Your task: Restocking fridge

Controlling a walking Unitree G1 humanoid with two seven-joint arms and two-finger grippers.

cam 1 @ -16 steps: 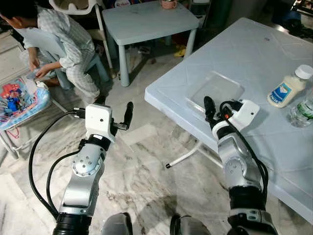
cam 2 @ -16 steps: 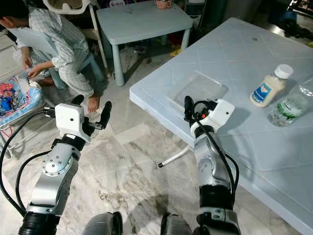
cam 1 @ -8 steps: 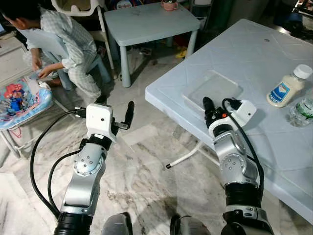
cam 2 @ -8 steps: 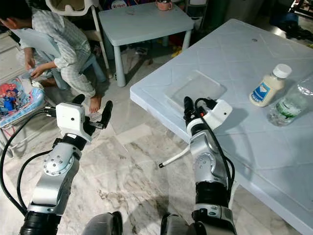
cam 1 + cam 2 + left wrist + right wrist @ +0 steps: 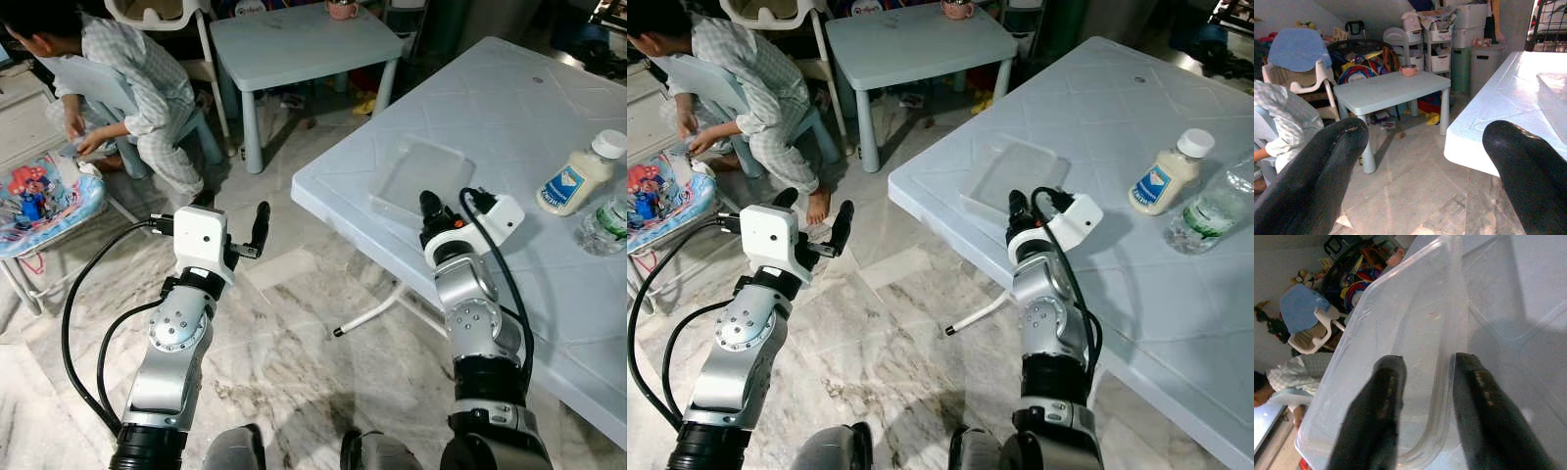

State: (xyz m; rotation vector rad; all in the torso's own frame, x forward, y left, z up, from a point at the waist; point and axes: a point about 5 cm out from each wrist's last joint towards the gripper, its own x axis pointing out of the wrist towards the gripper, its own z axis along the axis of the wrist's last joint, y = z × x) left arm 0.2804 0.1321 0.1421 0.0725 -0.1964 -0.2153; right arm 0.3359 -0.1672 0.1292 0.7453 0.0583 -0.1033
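Right pincer clamped on clear tray's rim, blue-labelled mayonnaise bottle, text unreadable, left pincer wide.

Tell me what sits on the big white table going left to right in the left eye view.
Clear plastic tray → right gripper at the tray's near edge → white mayonnaise bottle with blue label → clear plastic water bottle.

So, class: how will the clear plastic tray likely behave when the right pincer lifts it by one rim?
The clear plastic tray looks thin-walled and empty, so probably light. Held at one rim by the right pincer, it may flex or sag. Its glossy wall could slip between the fingers.
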